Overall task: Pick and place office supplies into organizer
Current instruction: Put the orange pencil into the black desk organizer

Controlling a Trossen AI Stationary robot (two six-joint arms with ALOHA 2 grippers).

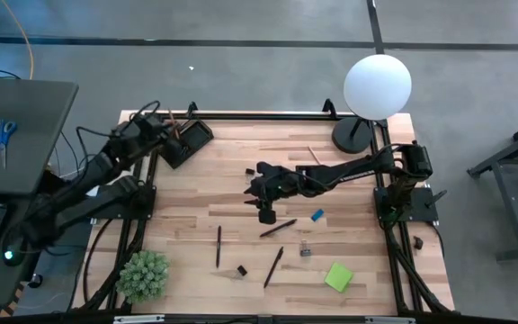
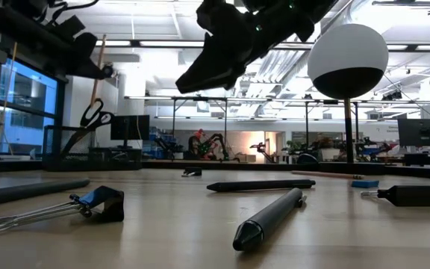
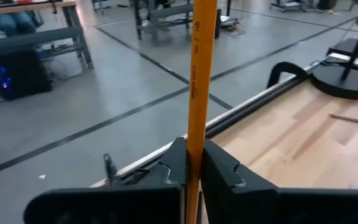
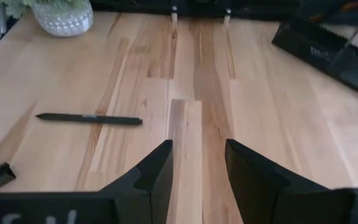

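Three black pens (image 1: 277, 228) on table, one orange pencil (image 3: 199, 81) gripped

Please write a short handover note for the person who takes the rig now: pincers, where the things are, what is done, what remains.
Left pincer: shut on an orange pencil, above the small black organizer tray at the table's far left corner.
Right pincer: open, empty, over the table's middle.
Done: scissors and some pencils already stand in the tray.
Left: black pens, black binder clips, blue eraser, green sticky-note pad, wooden pencil lie on the table.
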